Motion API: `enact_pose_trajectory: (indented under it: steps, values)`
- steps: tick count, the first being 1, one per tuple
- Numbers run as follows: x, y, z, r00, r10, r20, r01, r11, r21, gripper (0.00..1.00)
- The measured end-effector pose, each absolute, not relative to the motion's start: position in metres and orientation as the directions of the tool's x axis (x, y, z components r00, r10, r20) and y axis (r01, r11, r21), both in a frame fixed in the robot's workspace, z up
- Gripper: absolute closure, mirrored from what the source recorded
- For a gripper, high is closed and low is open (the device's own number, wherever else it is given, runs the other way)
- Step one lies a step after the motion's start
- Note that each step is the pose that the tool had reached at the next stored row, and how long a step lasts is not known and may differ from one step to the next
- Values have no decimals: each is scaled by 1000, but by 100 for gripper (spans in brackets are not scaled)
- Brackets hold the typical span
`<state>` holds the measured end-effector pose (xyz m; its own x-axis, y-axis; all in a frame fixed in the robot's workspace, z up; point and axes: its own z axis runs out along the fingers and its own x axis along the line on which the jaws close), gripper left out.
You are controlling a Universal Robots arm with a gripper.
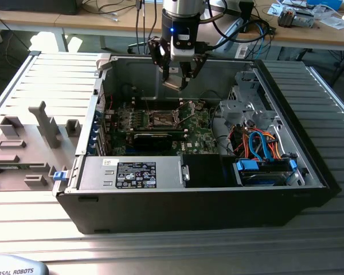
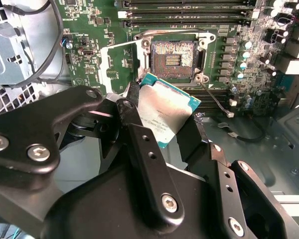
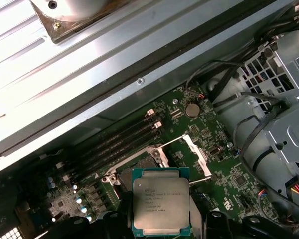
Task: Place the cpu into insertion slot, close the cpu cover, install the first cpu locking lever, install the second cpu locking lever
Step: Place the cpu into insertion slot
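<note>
Stock at this moment:

- 1 gripper (image 2: 158,119), black, with 2 fingers (image 2: 125,109) pinching the cpu by opposite edges.
- 1 cpu (image 3: 161,201), a flat square chip. Its top is a silver-grey metal lid with faint print, set on a green board that shows as a thin border all round. It is carried in the air above the motherboard (image 1: 200,137), close to the socket but not seated in it. In the second wrist view it sits tilted between the fingers.
- 1 socket (image 2: 172,56), bare, with its contact field exposed.
- 1 cpu cover (image 2: 103,67), a thin silvery frame with an open centre. It is swung away from the socket on its hinge and stands beside it.
- 1 coin cell (image 3: 192,109) on the motherboard, well apart from the socket.
- 1 computer case (image 1: 309,172), black, lying open side up on a slatted metal table (image 1: 172,246).
</note>
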<state>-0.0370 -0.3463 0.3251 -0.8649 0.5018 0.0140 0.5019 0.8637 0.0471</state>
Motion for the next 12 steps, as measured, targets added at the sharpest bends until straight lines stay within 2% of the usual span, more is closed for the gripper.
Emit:
enact_pose_trajectory:
  steps: [12]
  values:
    - [-37,-346,325,-861,508,9,508,860,38,46]
